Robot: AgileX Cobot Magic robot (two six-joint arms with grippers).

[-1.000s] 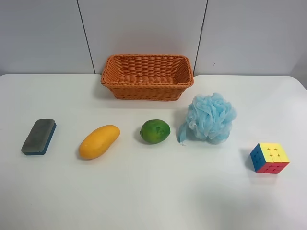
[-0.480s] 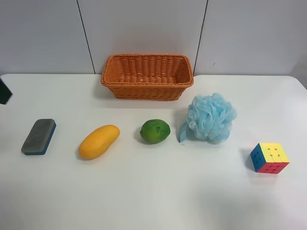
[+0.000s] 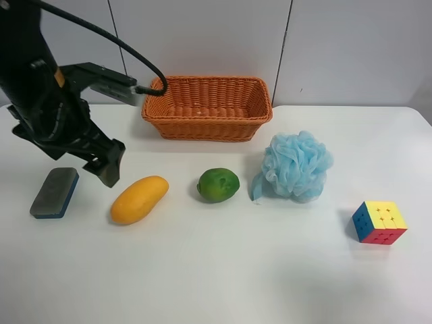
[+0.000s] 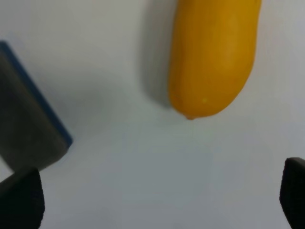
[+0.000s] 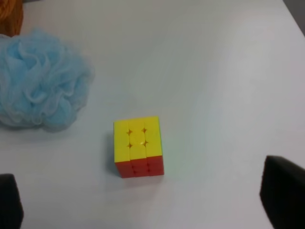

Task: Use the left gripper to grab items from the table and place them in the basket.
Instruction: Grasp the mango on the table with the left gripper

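Note:
My left gripper [image 3: 88,162] hangs open over the white table [image 3: 223,277], between the grey-topped blue eraser [image 3: 55,192] and the yellow-orange mango [image 3: 139,199]. The left wrist view shows the mango [image 4: 214,57], the eraser [image 4: 26,124] and the empty gripper [image 4: 157,200] with its fingertips [image 4: 19,200] wide apart. The green fruit [image 3: 218,184], the blue pouf [image 3: 297,165] and the puzzle cube [image 3: 379,222] lie further right. The wicker basket [image 3: 206,125] stands empty at the back. My right gripper [image 5: 145,200] is open off to the side, facing the cube [image 5: 138,145] and the pouf [image 5: 40,78].
A black cable [image 3: 108,40] arcs from the left arm to near the basket's left rim. A grey panelled wall [image 3: 202,40] rises behind the table. The basket's corner [image 5: 9,14] shows in the right wrist view.
The left arm has swung into the exterior high view from the left edge and now hovers between the eraser and the mango. No item has moved.

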